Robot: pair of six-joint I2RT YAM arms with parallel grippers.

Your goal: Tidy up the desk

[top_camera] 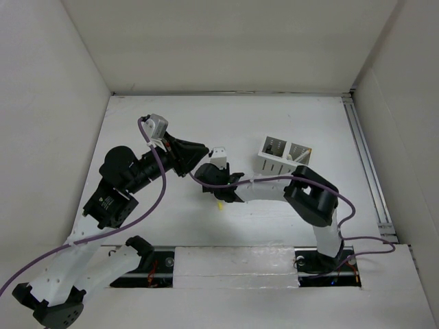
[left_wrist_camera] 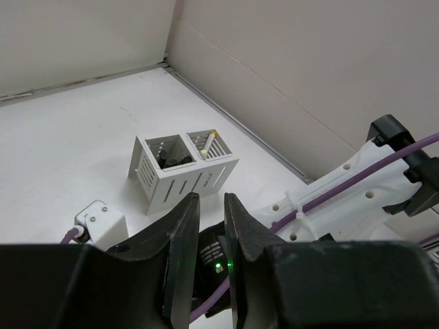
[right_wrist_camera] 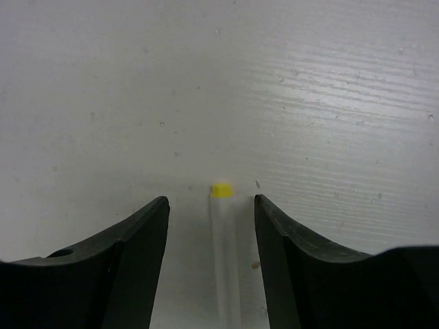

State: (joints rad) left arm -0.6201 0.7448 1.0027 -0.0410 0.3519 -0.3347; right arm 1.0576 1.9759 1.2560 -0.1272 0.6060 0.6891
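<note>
Robot lab cell, white wall panels (top_camera: 226,41), matte white desk (top_camera: 302,116)

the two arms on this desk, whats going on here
The right gripper is down over a white pen with a yellow tip lying on the desk, jaws open on either side and not gripping it. The left gripper hangs above the desk, jaws narrowly apart and empty. The white holder already has a similar pen in one compartment and something dark in the other.
</note>
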